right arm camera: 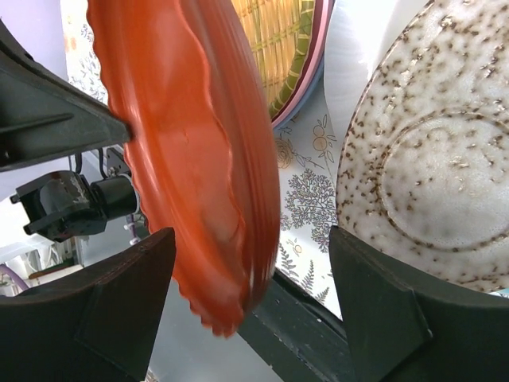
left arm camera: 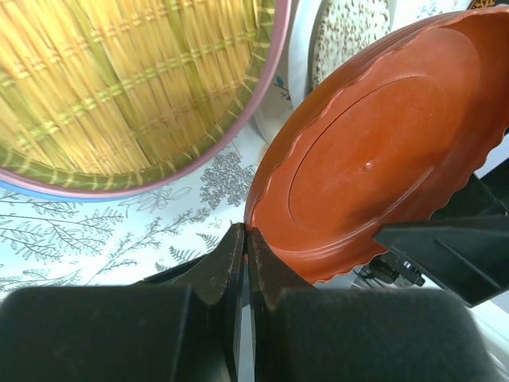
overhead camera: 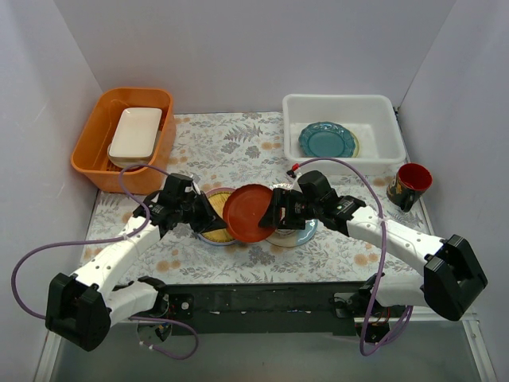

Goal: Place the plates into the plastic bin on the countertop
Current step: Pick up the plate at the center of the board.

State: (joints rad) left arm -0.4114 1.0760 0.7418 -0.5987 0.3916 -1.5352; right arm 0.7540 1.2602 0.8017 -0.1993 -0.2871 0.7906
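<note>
A red-brown plate with a scalloped rim hangs tilted above the countertop. My left gripper is shut on its left rim. My right gripper is open, and the plate's other edge stands between its fingers without touching either. A woven-pattern plate with a pink rim lies below to the left. To the right lies a speckled plate on a light blue one. The plastic bin at the back right holds a teal plate.
An orange tub at the back left holds a white rectangular dish. A red and black mug stands right of the bin, close to my right arm. Walls close in the countertop on three sides.
</note>
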